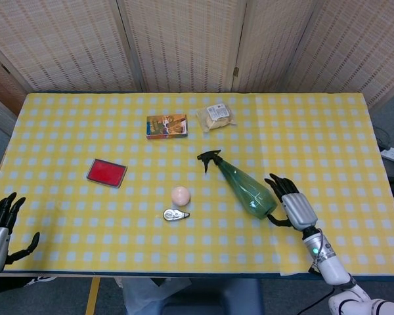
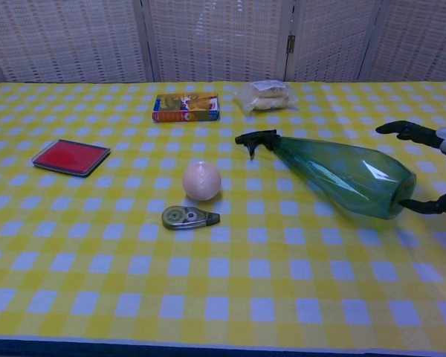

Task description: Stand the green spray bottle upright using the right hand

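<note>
the green spray bottle is lying on its side near the middle of the counter, its black nozzle pointing toward the far left. the right hand is hovering just beside the bottle's base, fingers spread apart and holding nothing. the left hand is hanging at the counter's near left edge, fingers apart, also holding nothing.

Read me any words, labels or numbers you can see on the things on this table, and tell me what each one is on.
No text reads clearly.
Printed box: colourful print, too blurred to read.
Clear snack packet: a pale label, too small to read.
Green spray bottle, red pad, correction tape dispenser and ball: no visible lettering.
</note>
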Controlling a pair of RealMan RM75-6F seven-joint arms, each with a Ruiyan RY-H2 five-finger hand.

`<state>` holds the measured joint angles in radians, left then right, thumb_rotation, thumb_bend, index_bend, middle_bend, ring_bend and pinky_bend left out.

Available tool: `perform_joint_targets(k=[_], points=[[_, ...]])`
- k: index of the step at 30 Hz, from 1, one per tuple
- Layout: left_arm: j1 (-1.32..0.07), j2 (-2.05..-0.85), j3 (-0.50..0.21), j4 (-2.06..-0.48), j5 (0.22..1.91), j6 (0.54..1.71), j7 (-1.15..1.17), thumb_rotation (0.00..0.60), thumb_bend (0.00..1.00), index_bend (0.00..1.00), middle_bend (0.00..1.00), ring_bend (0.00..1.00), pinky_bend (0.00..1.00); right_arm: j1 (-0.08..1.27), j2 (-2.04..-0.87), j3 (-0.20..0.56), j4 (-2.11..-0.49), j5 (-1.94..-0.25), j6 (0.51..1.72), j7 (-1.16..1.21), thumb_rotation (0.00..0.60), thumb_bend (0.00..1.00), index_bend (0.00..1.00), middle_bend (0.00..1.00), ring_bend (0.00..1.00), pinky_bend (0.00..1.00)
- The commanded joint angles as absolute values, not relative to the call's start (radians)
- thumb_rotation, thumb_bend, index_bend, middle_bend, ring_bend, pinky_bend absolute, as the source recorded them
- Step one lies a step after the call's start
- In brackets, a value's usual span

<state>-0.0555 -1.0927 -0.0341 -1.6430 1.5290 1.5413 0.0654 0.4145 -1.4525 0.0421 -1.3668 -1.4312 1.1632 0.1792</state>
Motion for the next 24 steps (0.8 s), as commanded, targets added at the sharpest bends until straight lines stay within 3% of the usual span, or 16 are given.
perform_joint_targets(k=[1,10,24], points=[[-0.054,-1.092,-0.035,-1.642,1.527,1.543,0.064,0.315,0.43,0.02,0.0,0.0,0.0,0.4,-1.385,0.041,-1.416,-1.454,1.188,0.207,0.6,0.32,0.0,0.0,0.0,0.0],[-0.057,-1.096,-0.035,-1.646,1.523,1.536,0.083,0.316,0.43,0.02,0.0,0.0,0.0,0.386,-1.313,0.025,-1.523,-1.476,1.181,0.257,0.6,0.32,0.0,0.0,0.0,0.0],[-0.059,-1.093,-0.033,-1.642,1.527,1.531,0.071,0.317,0.43,0.02,0.0,0.0,0.0,0.438,-1.52,0.074,-1.349,-1.461,1.148,0.179,0.6,0.32,0.0,0.0,0.0,0.0]])
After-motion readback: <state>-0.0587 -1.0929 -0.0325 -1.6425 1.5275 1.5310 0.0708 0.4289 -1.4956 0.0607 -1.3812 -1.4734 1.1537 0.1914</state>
